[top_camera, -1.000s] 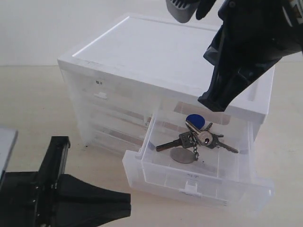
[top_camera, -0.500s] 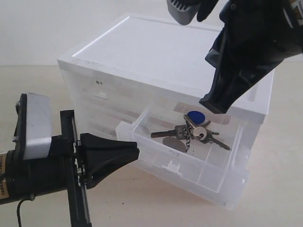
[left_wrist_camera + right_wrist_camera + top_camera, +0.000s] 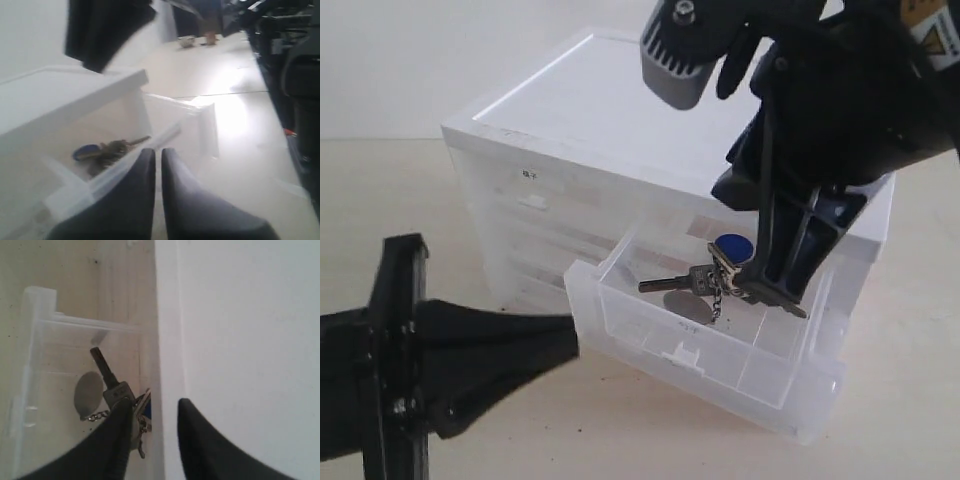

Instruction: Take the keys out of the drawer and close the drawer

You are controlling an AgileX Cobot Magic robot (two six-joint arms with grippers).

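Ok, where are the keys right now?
Exterior view, right of centre: the keys lie in the open drawer, beneath the right gripper.

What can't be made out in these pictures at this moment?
- Exterior view: the right gripper covers part of the keys; contact unclear.
- Left wrist view: blur smears the keys; the left gripper hides part of the drawer front.
- Right wrist view: one finger covers the key ring.

Storage unit [image 3: 620, 110]: one. Open drawer [image 3: 692, 352]: one. Closed half-width drawer [image 3: 532, 201] with tab handle: one seen; lower drawers too faint to count. Key bunch [image 3: 705, 281]: one, with one blue tag [image 3: 732, 246] and one metal disc [image 3: 688, 306]; single keys overlap, uncounted. Pincers: two, left pincer [image 3: 158, 152] and right pincer [image 3: 154, 407].
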